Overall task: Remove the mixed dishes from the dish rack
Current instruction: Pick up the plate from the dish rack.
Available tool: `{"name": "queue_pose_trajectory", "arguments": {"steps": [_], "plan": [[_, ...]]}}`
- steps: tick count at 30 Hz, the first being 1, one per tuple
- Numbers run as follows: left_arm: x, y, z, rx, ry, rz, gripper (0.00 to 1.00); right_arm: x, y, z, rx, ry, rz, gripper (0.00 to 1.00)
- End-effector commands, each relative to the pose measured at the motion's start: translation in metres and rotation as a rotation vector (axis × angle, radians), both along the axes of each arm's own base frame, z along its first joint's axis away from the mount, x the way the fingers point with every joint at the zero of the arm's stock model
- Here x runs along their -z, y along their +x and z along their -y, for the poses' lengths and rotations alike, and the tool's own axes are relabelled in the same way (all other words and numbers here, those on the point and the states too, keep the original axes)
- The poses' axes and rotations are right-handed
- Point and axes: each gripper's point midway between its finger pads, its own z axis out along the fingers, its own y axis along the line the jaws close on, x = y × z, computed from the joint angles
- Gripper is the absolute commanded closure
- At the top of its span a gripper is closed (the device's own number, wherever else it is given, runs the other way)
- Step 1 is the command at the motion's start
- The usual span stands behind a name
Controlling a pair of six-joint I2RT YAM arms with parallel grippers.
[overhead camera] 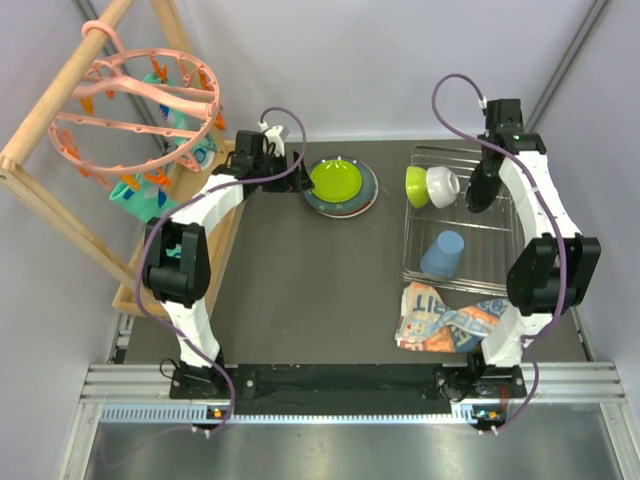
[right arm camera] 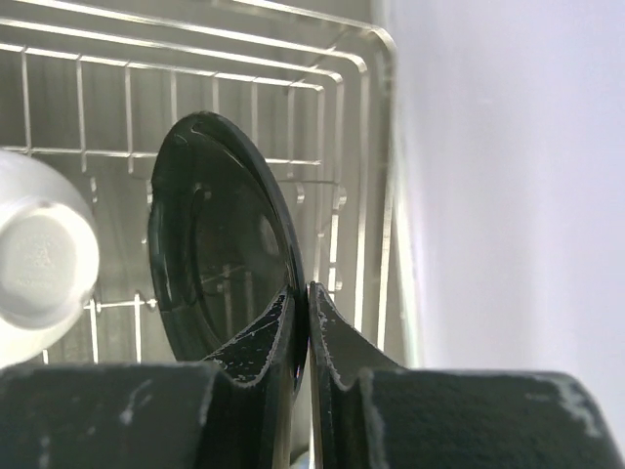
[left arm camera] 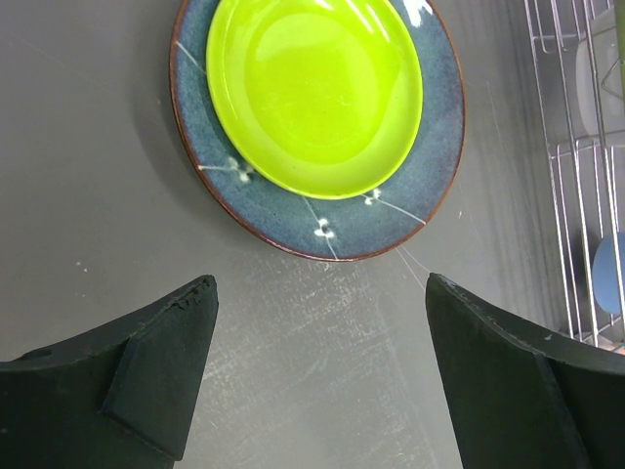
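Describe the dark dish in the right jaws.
The dark dish is round, glossy and near-black, like glazed ceramic or glass, with a shallow hollow face. It stands on edge in the rack, hollow side toward the white bowl. The right gripper pinches its rim, jaws shut on it.

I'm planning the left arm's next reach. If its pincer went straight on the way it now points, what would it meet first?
Probably the near rim of the teal plate, lying ahead of the open left pincer with the lime plate on it. Only bare table lies between.
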Motion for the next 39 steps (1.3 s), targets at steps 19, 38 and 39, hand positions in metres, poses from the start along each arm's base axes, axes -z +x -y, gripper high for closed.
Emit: {"name": "queue_pose_trajectory", "arguments": {"steps": [19, 38, 39], "plan": [[-0.053, -0.005, 0.014, 0.069, -0.097, 0.110, 0.09, -0.140, -0.051, 0.021, 0.018, -0.159, 0.259, 1.00], [-0.122, -0.096, 0.110, 0.489, -0.065, 0.378, 0.11, -0.180, -0.106, -0.105, -0.482, 0.204, 0.407, 1.00], [-0.123, -0.103, 0.116, 0.510, -0.065, 0.385, 0.11, -0.176, -0.106, -0.110, -0.499, 0.210, 0.399, 1.00]]}}
